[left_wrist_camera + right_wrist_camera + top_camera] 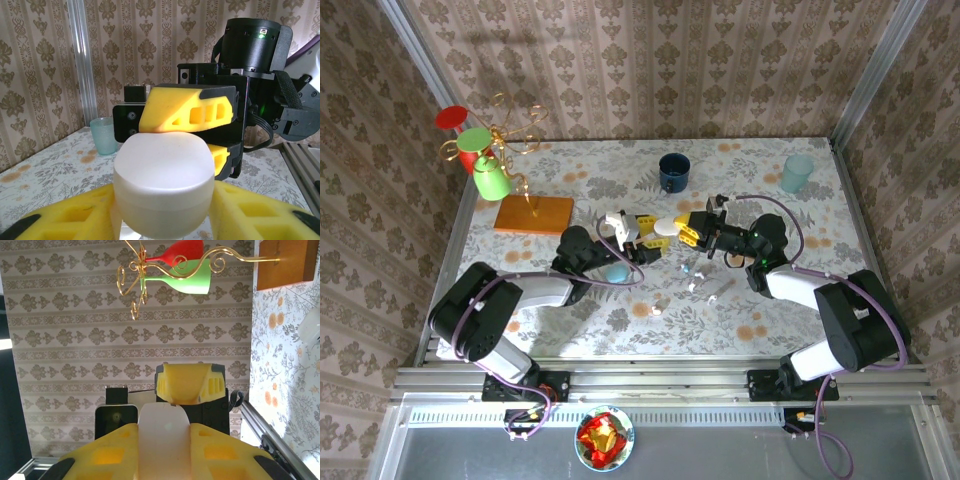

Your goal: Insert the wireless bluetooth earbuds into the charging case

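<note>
Top view. Probably a regrip to open the lid, so keep the white charging case (665, 226) level and release neither hold without first firming the other. Reaches in from the near left with the left gripper (642, 226), forearm high above the table (760, 325). Meets it from the near right with the right gripper (692, 229), wrist turned inward. Carries the case between the two at mid-table. Leaves the earbuds (691, 287) loose on the table just in front of the right gripper, apart from the case.

Left wrist view. Best to squeeze the base only and keep pads off the seam, leaving the lid free to swing. Cradles the lower half of the case with the left fingers (250, 215), pads against both flanks, seam closed. Faces the right gripper's yellow finger lying over the top of the case, wrist roughly level.

Right wrist view. Better to lift gently here than to crush. Pinches a narrow white edge of the case between right fingers (210, 460) drawn nearly together. Points horizontally, rolled onto its side, with the table upright at the right edge and a green cup (187, 284) sideways across the top.
</note>
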`<control>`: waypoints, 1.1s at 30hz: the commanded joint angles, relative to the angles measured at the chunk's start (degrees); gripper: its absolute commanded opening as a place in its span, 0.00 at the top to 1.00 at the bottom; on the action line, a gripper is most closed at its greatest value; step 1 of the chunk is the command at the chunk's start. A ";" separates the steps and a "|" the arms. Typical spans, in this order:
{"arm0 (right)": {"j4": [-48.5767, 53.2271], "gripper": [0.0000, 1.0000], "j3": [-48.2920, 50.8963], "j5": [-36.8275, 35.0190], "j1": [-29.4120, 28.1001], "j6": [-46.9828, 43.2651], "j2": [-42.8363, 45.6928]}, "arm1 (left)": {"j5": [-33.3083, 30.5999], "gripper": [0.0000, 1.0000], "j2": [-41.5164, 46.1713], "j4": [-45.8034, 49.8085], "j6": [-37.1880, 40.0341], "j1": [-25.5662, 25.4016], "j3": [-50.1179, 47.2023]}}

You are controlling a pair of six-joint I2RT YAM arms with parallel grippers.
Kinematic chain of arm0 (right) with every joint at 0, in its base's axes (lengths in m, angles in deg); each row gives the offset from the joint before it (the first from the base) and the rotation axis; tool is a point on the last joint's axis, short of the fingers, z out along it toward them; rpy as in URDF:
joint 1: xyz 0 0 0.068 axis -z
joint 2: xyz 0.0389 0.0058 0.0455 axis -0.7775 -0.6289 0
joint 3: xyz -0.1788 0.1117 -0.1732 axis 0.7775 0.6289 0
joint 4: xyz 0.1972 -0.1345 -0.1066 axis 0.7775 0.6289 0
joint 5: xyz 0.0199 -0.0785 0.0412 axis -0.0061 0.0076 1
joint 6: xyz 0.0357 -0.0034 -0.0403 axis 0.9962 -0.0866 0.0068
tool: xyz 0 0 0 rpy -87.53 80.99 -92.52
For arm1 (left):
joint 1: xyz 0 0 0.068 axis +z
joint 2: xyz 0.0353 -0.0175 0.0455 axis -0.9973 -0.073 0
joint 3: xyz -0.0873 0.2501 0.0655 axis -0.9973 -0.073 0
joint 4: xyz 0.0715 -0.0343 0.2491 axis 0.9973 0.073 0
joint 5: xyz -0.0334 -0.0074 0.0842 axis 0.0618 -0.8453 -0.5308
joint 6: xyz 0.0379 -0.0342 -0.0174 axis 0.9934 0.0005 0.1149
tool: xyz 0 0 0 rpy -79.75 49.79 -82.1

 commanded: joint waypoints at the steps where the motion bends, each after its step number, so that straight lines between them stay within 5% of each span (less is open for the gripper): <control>1: -0.37 0.89 -1.83 1.02 0.24 -1.27 1.79 | 2.47 0.57 -0.63 -1.95 -0.68 0.39 1.42; 9: 2.02 0.88 -1.83 1.07 0.18 -2.48 2.49 | 3.15 0.61 -0.38 -1.97 -1.08 0.38 1.83; 16: 2.35 0.89 -1.99 1.14 0.09 -2.75 2.73 | 3.10 0.54 -0.78 -1.96 -1.04 0.38 2.29; 23: 2.44 0.89 -2.08 1.51 0.02 -2.71 2.49 | 3.49 0.58 -1.40 -1.95 -1.63 0.23 2.75; 26: 3.02 0.88 -2.09 1.53 0.03 -2.93 2.53 | 3.91 0.69 -1.24 -2.02 -1.78 0.23 2.78; 27: 3.59 0.85 -2.22 1.51 0.04 -3.30 2.66 | 3.84 0.69 -1.30 -2.04 -1.85 0.29 2.69; 33: 14.58 0.33 -3.94 0.28 0.18 -11.16 8.15 | 3.37 0.67 -1.11 -2.00 -1.51 0.56 1.20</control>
